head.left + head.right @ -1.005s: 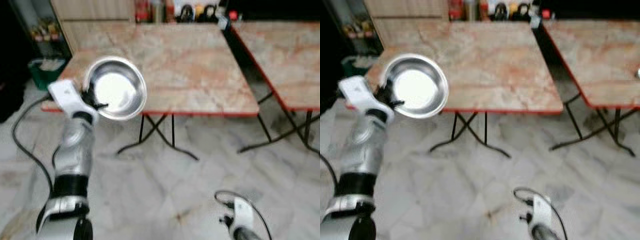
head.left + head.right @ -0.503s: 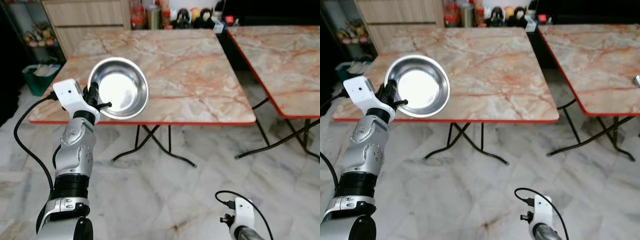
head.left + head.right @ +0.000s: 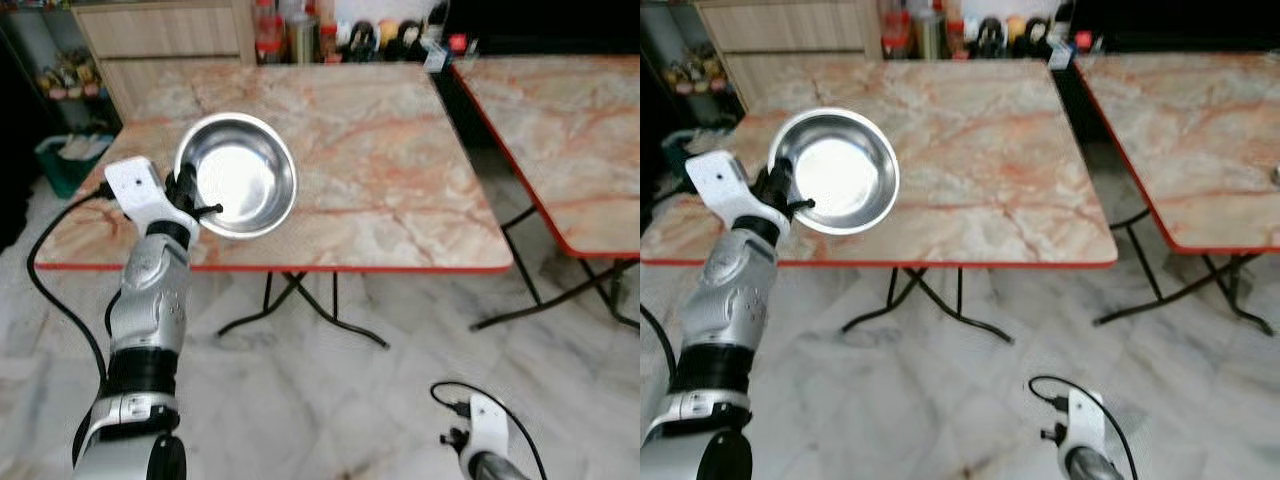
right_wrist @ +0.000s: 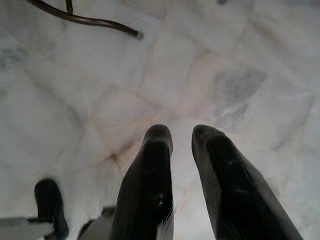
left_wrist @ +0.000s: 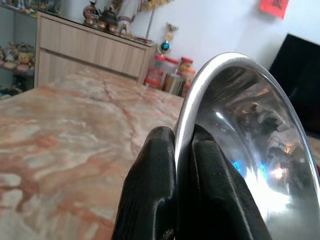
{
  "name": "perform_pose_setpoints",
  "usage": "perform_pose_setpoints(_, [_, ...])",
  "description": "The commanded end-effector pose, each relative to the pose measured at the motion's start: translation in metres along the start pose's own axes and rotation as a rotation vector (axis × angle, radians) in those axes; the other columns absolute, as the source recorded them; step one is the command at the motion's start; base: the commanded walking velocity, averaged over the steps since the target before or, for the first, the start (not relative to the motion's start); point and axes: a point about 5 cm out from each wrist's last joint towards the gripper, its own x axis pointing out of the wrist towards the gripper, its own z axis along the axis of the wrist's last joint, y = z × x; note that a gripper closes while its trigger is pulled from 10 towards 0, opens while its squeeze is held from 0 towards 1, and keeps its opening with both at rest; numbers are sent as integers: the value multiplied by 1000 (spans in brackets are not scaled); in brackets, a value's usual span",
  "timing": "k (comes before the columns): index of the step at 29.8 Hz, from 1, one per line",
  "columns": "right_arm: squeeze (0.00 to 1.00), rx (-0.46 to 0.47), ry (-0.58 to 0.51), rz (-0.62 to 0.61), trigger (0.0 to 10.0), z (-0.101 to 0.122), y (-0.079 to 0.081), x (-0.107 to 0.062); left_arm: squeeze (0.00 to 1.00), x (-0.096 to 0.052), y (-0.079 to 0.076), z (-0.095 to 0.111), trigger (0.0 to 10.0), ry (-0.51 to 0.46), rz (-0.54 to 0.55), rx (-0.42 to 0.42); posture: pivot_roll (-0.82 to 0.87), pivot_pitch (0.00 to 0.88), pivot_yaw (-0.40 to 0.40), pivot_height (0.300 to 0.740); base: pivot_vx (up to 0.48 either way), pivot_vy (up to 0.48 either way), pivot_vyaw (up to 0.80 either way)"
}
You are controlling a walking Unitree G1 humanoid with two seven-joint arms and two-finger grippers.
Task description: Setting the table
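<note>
Left arm: raised, forearm upright, wrist up near the marble table's near-left corner.
Left gripper (image 5: 176,145): two black fingers clamped tight on the rim of the round shiny steel bowl (image 3: 243,186), one finger each side of the edge.
Bowl: tipped up on edge, hollow facing the camera, held in the air over the near-left part of the pink-veined marble folding table with red edging (image 3: 380,150).
Far edge: jars and bottles (image 3: 330,35) in a row, blurry, hard to tell apart.
Right arm: hanging low.
Right gripper (image 4: 182,135): pointing at the pale marble floor (image 4: 240,75), fingers a narrow gap apart, gripping nothing.
Second marble table (image 3: 1180,130): at right, cut off by the frame.
</note>
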Motion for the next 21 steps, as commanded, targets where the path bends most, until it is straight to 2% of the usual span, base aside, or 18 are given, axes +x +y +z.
perform_pose_setpoints(1, [0,4,7,23,10000,-1,10,1,0,0,7,9,10000,-28,16,5,45,88,-21,736,330,0,0])
perform_pose_setpoints(21, [0,-2,13,22,10000,-4,10,0,0,0,-2,1,10000,7,-31,-5,36,69,-15,736,330,0,0])
